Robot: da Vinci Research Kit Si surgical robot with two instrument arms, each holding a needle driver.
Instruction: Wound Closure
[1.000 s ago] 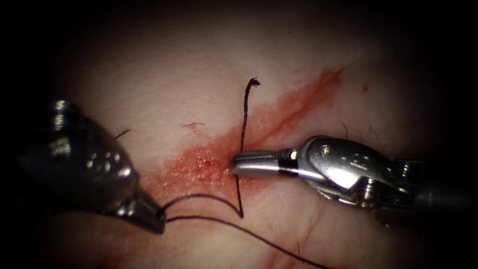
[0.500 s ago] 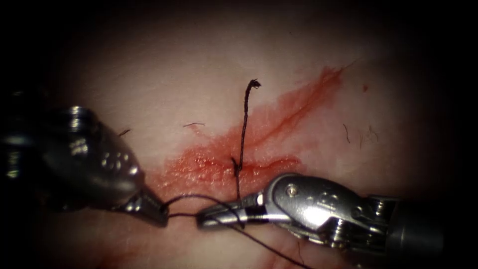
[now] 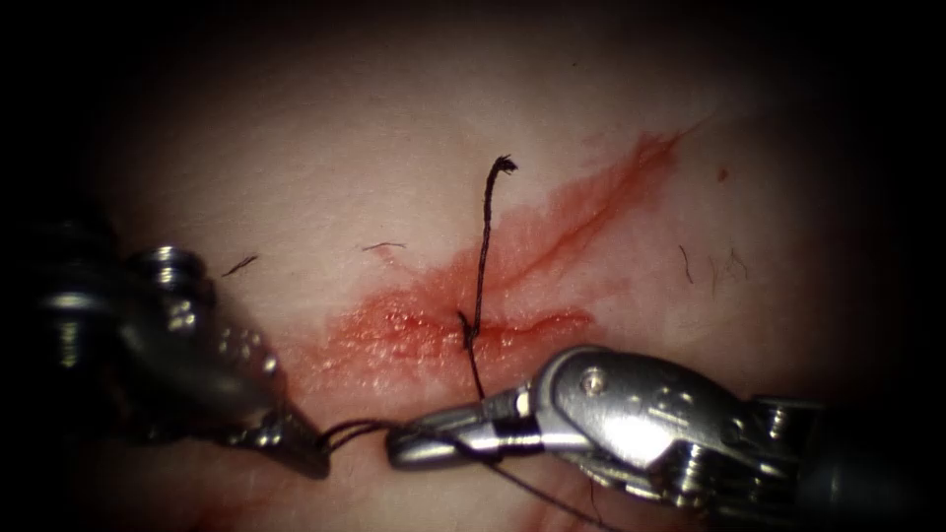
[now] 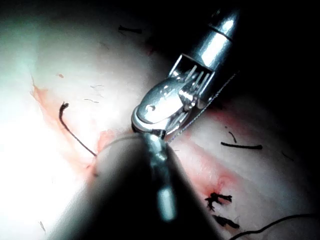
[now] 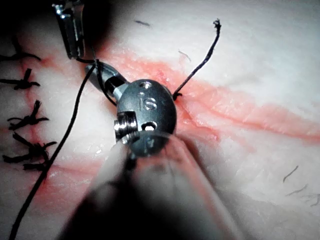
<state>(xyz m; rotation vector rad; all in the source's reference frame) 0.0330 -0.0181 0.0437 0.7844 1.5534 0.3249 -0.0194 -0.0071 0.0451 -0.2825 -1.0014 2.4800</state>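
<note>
The cut (image 3: 552, 246) runs slantwise across the tissue (image 3: 325, 148), stained with red fluid. A dark thread tail (image 3: 481, 246) rises from the cut to a frayed end. Below the cut, my left tool (image 3: 310, 455) is shut on the thread (image 3: 350, 430). My right tool (image 3: 394, 451) lies with shut jaws pointing at the left tool's tip, and the thread crosses over its jaws. In the right wrist view the thread (image 5: 75, 107) loops around the right tool (image 5: 100, 70), close to the left tool (image 5: 75, 35). I see no needle.
Several tied dark stitches (image 5: 25, 120) sit in a row along the closed part of the cut, seen too as knots (image 4: 218, 200). Short loose hairs (image 3: 384, 246) lie on the tissue. A long strand of thread (image 3: 552, 498) trails off below the right tool.
My right tool left the cut and swung down and left to meet the left tool's tip. The thread now lies across its jaws. The left tool shifted slightly lower.
</note>
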